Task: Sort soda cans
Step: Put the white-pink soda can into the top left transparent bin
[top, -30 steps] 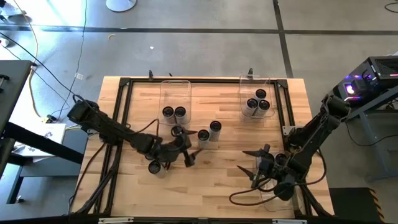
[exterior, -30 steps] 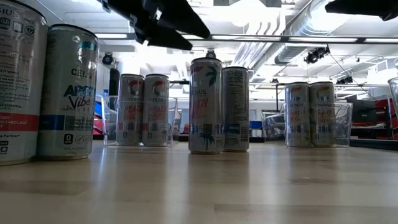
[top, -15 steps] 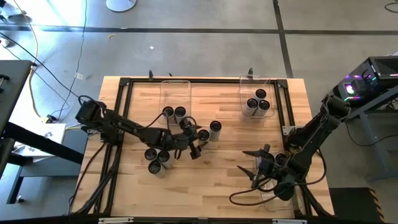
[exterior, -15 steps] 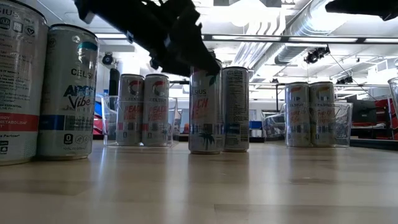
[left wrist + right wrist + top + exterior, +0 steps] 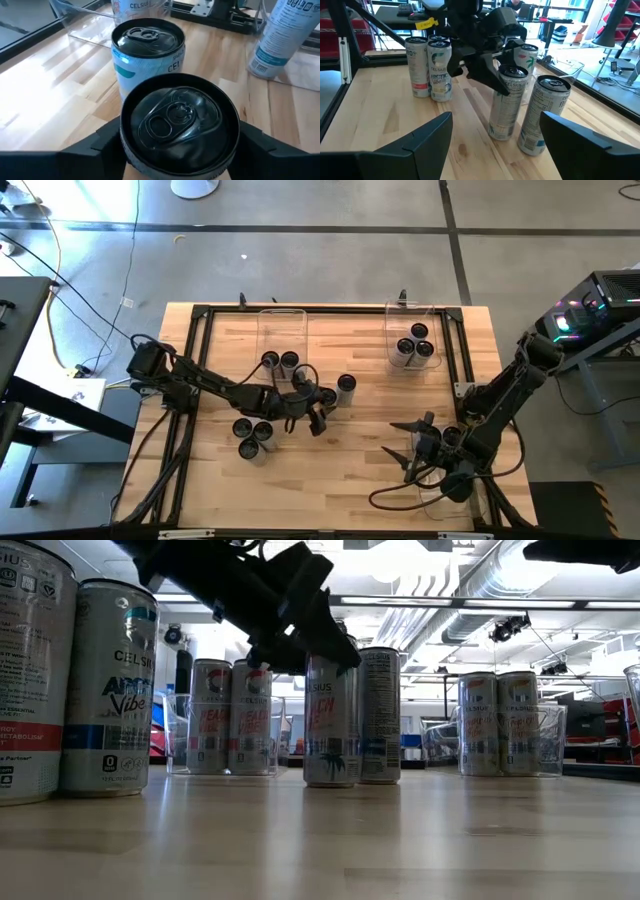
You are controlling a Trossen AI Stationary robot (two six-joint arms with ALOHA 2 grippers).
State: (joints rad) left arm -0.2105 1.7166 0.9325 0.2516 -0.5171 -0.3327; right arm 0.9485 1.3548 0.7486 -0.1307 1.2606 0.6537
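Straddling an upright can (image 5: 179,117) mid-table w/ the left gripper (image 5: 318,408): a finger (image 5: 100,142) each side, closing, grip not confirmed. Can axis vertical, 2nd can (image 5: 148,50) just beyond. Right gripper (image 5: 412,448) open, idle, well apart near table's front edge.

Wooden table (image 5: 340,470), black frame along edges. Directly on it: two clear bins (image 5: 281,330) (image 5: 412,330) near far edge; two soda cans (image 5: 337,391) mid-table, three more (image 5: 251,436) toward left front
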